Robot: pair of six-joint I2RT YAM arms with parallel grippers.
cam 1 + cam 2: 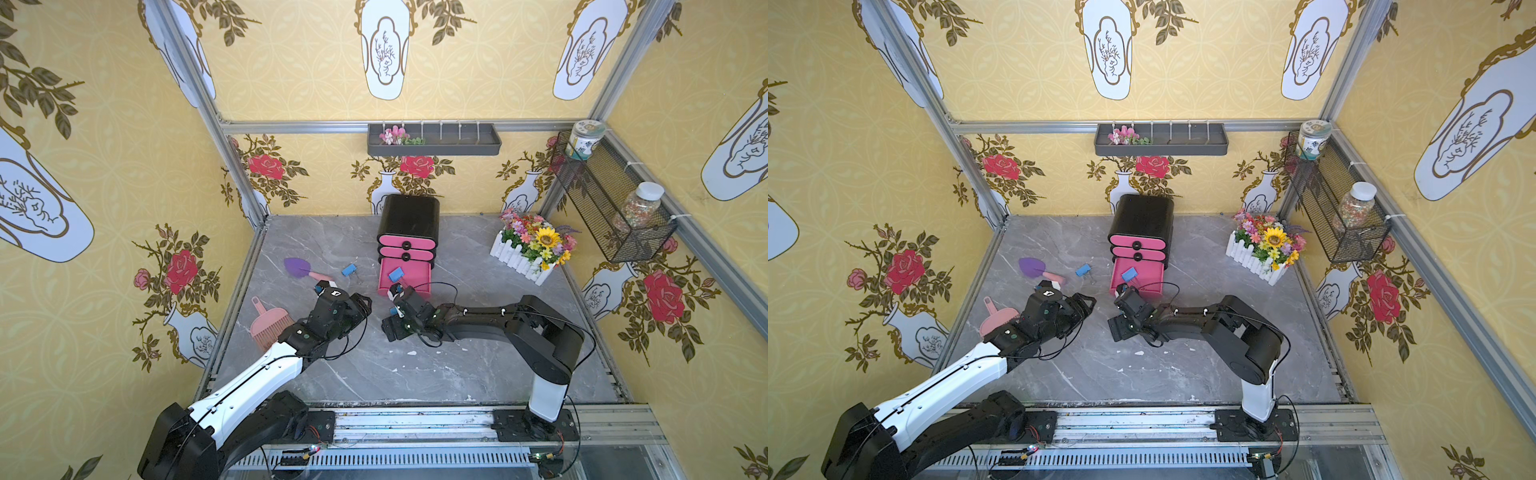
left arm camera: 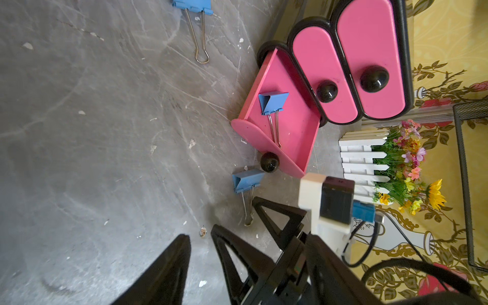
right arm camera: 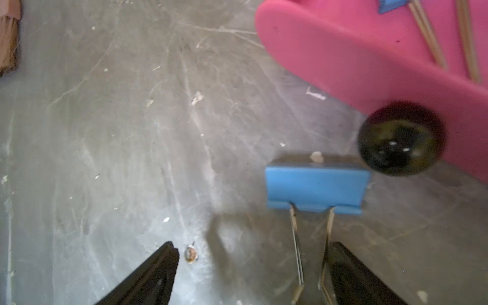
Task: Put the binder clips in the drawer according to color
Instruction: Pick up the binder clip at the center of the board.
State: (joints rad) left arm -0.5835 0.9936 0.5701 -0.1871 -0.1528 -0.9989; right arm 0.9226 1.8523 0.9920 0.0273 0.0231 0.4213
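Bottom drawer [image 2: 298, 126] is pulled out with one blue binder clip [image 2: 273, 101] inside. The second blue clip [image 3: 315, 186] sits on the table [image 1: 415, 374] just by the knob [image 3: 401, 138] — its handles lie between the right gripper's [image 3: 253, 248] spread fingers. The third blue clip [image 1: 348, 270] lies beside the cabinet. The left gripper [image 1: 359, 303] looks spread too, empty.

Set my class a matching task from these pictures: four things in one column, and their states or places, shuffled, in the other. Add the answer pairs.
Column A
1. top drawer
2. bottom drawer
3. right tool
4. purple scoop

Column B
a. open around the tabletop blue clip's wire handles
b. lying on the grey table
c. shut
d. pulled out, stored blue clip inside

Pairs: 1-c; 2-d; 3-a; 4-b
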